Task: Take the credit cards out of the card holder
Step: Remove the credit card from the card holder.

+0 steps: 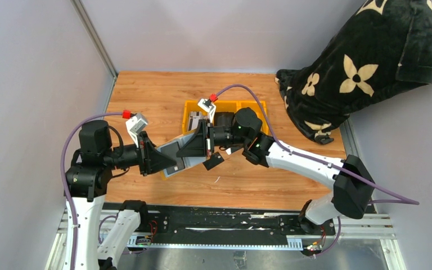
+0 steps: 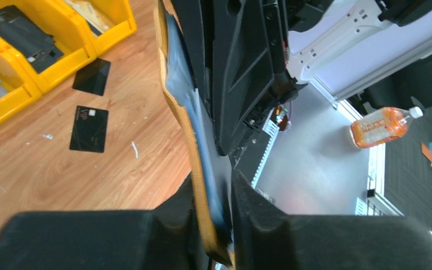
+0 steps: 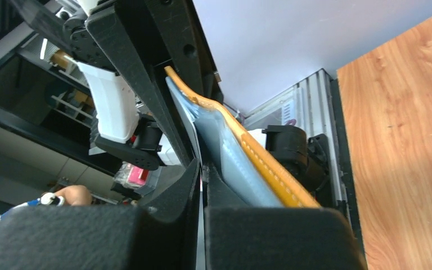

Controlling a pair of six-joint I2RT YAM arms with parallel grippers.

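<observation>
Tabletop [image 1: 146, 95] of wood with 2 black cards [image 2: 89, 129], grey walls [image 1: 34, 84] around

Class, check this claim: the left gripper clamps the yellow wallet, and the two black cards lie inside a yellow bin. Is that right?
Not quite. The two black cards lie on the wooden table beside the yellow bins, not inside one, as the left wrist view shows. The left gripper does clamp the yellow wallet.

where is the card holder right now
In the top view the card holder is mid-table, between the left gripper and the right gripper, clamped by the left one, just in front of the yellow bins.
</observation>
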